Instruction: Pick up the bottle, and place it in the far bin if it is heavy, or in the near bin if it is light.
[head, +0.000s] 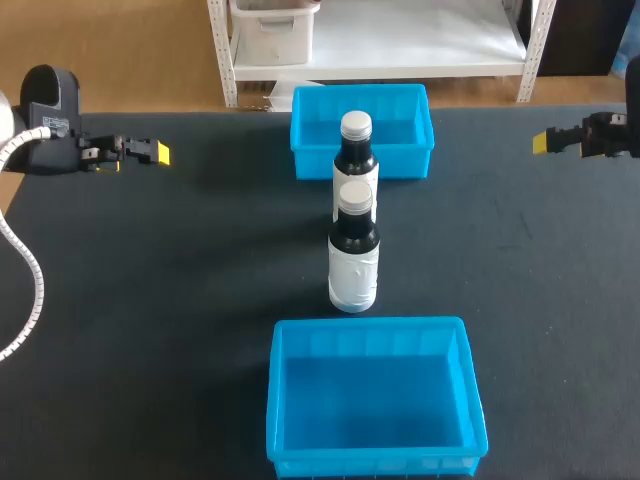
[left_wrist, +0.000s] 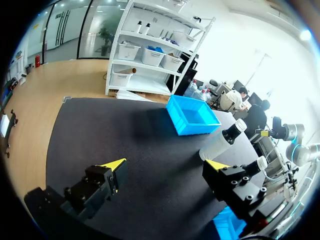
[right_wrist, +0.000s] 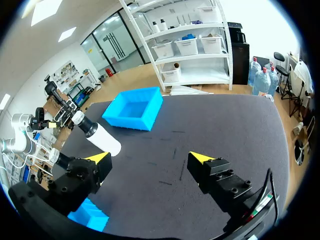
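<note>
A dark table fills the head view, and two bottles stand upright at its middle. Both are dark with a white cap and a white label.

Take the near bottle as the centre of the dial. The far bottle stands at 12 o'clock, just behind it, so the two line up one above the other in the head view. The left wrist view shows both of them ahead of that arm's fingers; there the far bottle stands clear, while only the cap and neck of the near bottle show.

The far bin, bright blue, is also at 12 o'clock, right behind the far bottle (whether the two touch cannot be told). The near bin, the same blue, lies at 6 o'clock, just beside the near bottle's base.

The left gripper hangs at 10 o'clock, well apart from the bottles. Its wrist view shows the left gripper with fingers spread wide and bare table between them.

The right gripper hangs at 2 o'clock, equally far off. Its own view shows the right gripper parted too, holding nothing.
</note>
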